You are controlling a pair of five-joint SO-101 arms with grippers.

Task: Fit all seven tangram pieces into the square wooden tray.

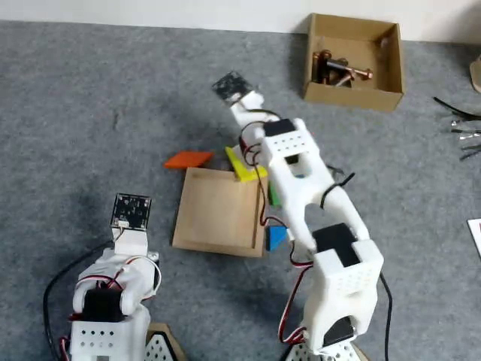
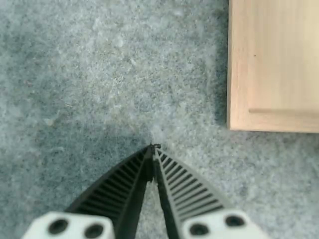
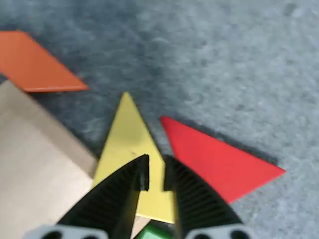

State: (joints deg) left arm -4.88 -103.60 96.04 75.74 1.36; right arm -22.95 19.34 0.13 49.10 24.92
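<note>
- Looks like a small robotics lab or hobby workshop.
- Grey felt tabletop [image 1: 90, 113] carries two white plastic arms [image 1: 316, 195] [image 1: 113, 293] with exposed wiring.
- Cardboard box [image 1: 349, 96] holds copper-coloured metal parts [image 1: 338, 71].

**Three cameras, one tray in common**

My overhead camera is fixed high above the arms' near side and looks down over the whole grey felt table [image 1: 90, 113]. The left wrist camera sits close over the felt, looking along the left gripper [image 2: 153, 147] and catching the left side of the square wooden tray [image 2: 274, 64]. The right wrist camera sits close at the tray's far right corner. It shares the flat orange parallelogram piece [image 3: 35, 62] and the flat yellow triangle piece [image 3: 132, 144] with the overhead.
</note>
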